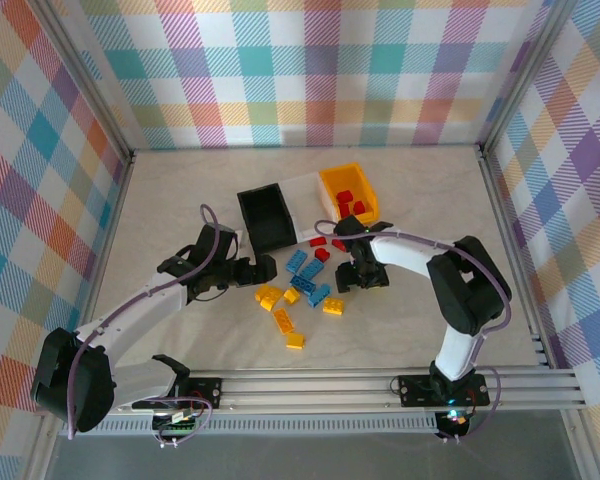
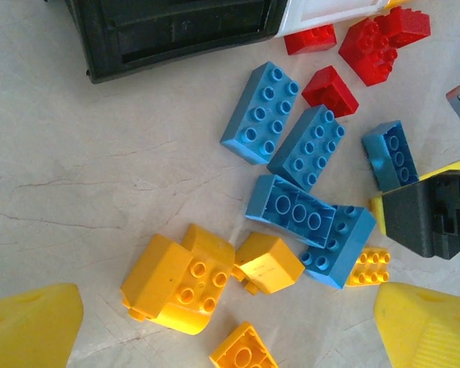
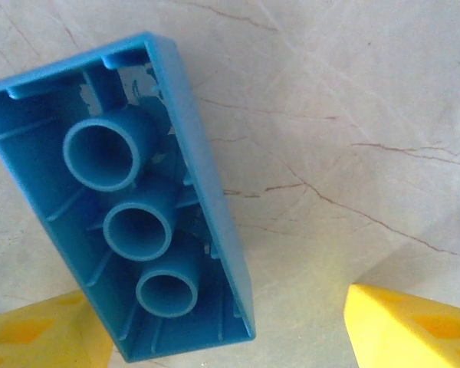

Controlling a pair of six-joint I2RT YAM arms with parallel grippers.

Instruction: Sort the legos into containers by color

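While the bins (image 1: 248, 225) stand at the far side of the table (image 1: 180, 200), my right gripper (image 3: 222, 307) straddles a blue brick (image 3: 54, 176).
To pick well, I judge I should centre the jaws across the brick's narrow width, close squarely on its long walls, then lift straight and carry it to a bin other than the orange bin (image 1: 372, 195), where reds (image 1: 345, 198) lie. My right jaws stand apart: the upturned brick sits just beside one finger (image 3: 38, 337), clear of the other finger (image 3: 414, 330), so nothing is clamped. My left gripper (image 2: 230, 307) gapes wide, holding nothing, above yellow bricks (image 2: 176, 280).
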